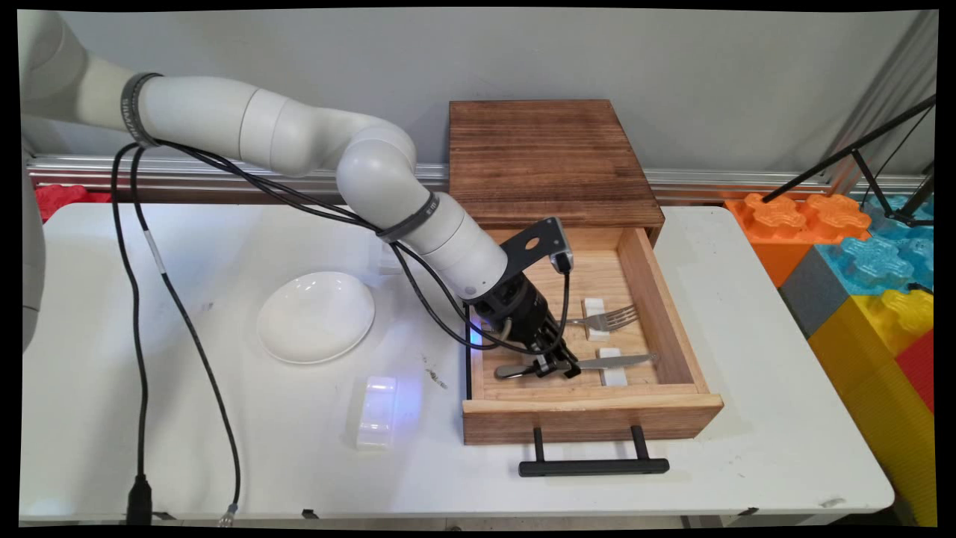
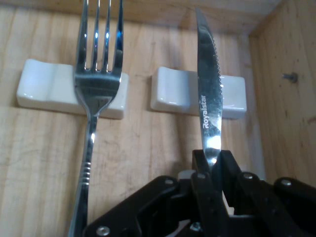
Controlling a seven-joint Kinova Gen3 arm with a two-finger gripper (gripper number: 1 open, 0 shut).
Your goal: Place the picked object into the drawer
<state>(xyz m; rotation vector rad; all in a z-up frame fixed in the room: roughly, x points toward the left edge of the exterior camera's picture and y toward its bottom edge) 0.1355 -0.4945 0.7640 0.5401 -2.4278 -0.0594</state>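
Steel knife (image 2: 209,98), pinched by our gripper (image 2: 213,170), points to 12 o'clock; fork (image 2: 96,94) parallel at 9 o'clock.

In the main view, the gripper (image 1: 556,366) covers the middle of the knife (image 1: 612,362), and the arm's wrist hides the fork's (image 1: 609,319) handle and part of the drawer (image 1: 590,407) floor. In the hand view, the fork's (image 2: 96,98) tine tips run past the top edge and its handle leaves at the bottom. The knife's (image 2: 210,98) handle vanishes behind the black fingers (image 2: 202,197). The toy blocks (image 1: 859,254) are cut off at the right margin.
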